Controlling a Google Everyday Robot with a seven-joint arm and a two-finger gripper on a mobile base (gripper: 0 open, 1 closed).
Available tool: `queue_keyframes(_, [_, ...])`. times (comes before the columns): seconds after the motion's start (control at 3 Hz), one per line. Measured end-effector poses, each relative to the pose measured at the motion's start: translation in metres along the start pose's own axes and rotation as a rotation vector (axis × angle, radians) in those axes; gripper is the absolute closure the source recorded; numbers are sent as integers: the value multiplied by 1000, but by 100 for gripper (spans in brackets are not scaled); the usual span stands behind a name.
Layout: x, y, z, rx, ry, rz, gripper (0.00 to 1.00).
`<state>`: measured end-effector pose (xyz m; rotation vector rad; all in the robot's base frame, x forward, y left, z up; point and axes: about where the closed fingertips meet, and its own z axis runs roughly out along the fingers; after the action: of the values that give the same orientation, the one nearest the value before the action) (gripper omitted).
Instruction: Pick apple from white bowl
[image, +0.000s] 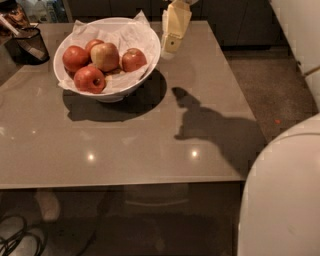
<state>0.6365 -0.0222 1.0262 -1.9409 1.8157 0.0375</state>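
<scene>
The white bowl, lined with crumpled white paper, stands at the table's back left and holds several apples. The red-orange apple lies at the bowl's right side. Next to it is a larger yellow-tan apple, and a deep red apple lies at the front. My gripper hangs above the table just right of the bowl's rim, close to the red-orange apple and a little higher than it. It holds nothing that I can see.
A black mesh cup with utensils stands left of the bowl. The grey table ends at a front edge near the frame's middle. A white part of my body fills the lower right. Cables lie on the floor.
</scene>
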Motion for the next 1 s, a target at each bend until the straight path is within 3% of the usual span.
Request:
queue_keyframes(0.67, [-17,-17,22,-3,-58,-38,0])
queue_keyframes(1.0, [-25,-29,33,-13,-76,-50,16])
